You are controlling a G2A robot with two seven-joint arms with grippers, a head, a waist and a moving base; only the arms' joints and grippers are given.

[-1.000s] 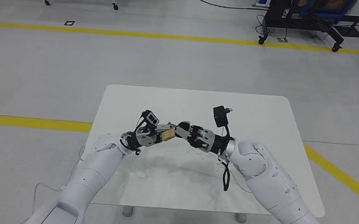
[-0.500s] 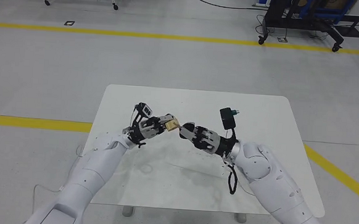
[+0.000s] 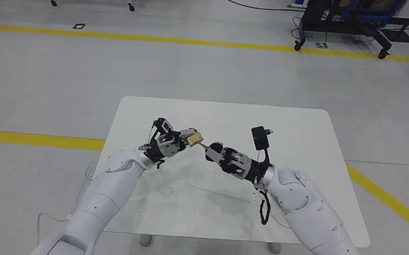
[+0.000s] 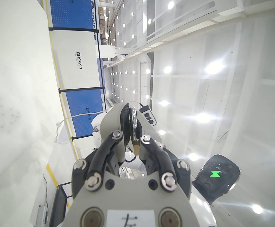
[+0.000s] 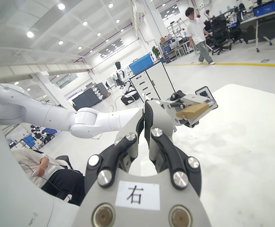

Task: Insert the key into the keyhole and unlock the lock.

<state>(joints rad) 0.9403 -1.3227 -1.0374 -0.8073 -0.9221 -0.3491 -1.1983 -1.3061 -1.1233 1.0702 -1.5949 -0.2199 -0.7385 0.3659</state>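
The brass lock (image 5: 193,110) hangs in the air over the middle of the white table (image 3: 303,126), not resting on it. The left gripper (image 3: 184,139) is clamped on the lock. The brass body sticks out past its fingertips, and the metal loop sits between the pads in the left wrist view.

The right gripper (image 5: 144,111) hovers just beside the lock and points at its lower end. Its fingers are pressed tight together, pinching a thin key (image 3: 205,146) that sticks out from the tips toward the lock. In the right wrist view a gap separates those tips from the lock. From above, the key's end comes very near the lock's corner, and I cannot tell whether it touches.
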